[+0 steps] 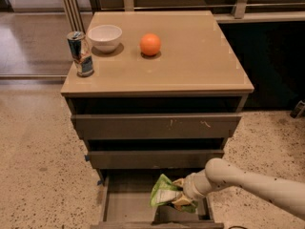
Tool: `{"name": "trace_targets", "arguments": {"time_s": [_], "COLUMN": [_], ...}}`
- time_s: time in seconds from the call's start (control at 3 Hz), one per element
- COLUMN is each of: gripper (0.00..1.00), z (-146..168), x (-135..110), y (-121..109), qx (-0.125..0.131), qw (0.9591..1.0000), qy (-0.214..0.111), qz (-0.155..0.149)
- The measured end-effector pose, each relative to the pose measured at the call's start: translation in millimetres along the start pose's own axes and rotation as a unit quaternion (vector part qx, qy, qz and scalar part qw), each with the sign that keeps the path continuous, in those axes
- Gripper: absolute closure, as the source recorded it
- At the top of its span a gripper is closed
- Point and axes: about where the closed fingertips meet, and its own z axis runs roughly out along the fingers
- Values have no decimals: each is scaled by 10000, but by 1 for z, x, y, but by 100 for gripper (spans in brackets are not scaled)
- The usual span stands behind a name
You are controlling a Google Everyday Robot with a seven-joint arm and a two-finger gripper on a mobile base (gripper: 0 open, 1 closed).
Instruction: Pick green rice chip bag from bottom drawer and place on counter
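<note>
The green rice chip bag [164,191] is light green and white and sits in my gripper [177,194], lifted a little above the floor of the open bottom drawer [125,205]. My gripper is shut on the bag's right side, and my white arm reaches in from the lower right. The beige counter [190,61] is above, on top of the drawer cabinet. The fingertips are partly hidden by the bag.
On the counter stand a drink can [81,53] at the front left, a white bowl [105,37] behind it, and an orange [150,44]. Two closed drawers [157,126] overhang the open one. Speckled floor lies around; a dark cabinet stands at right.
</note>
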Motion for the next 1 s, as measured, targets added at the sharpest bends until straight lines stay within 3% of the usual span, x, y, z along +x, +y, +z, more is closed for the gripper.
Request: {"name": "trace_targets", "arguments": {"time_s": [0.67,1.0], "gripper": [100,100], "z": [-6,-48], "x": [-8,-50], "y": [6,25], "qx": [-63,-109], "qw": [9999,9996], "qy": [57,77], "qz": [-61,-229]}}
